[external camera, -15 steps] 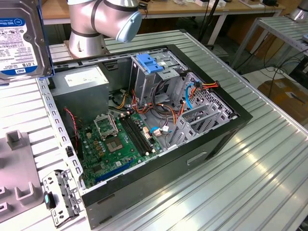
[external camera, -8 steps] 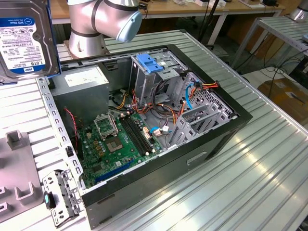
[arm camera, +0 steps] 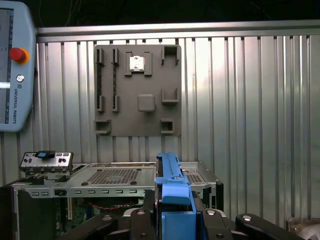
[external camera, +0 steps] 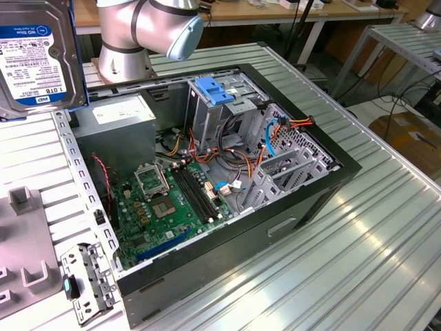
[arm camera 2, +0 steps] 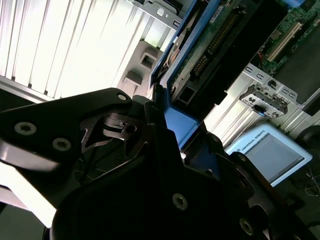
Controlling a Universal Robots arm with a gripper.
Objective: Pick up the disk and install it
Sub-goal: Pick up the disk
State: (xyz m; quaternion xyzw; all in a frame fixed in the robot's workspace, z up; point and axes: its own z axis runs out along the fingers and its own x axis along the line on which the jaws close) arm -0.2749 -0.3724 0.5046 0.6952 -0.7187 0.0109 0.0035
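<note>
Holding the disk high above the table, well apart from the open case; gripper looks clamped across its blue rails. Risks: 1 narrow edge grip could let it pivot; cables beside the drive cage could snag.

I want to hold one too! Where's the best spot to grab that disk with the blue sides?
At a blue rail, pinching across the thin way, coming straight at that edge, as the gripper does now. The disk is a flat, wide slab, so probably only its thickness fits in the grip.
</note>
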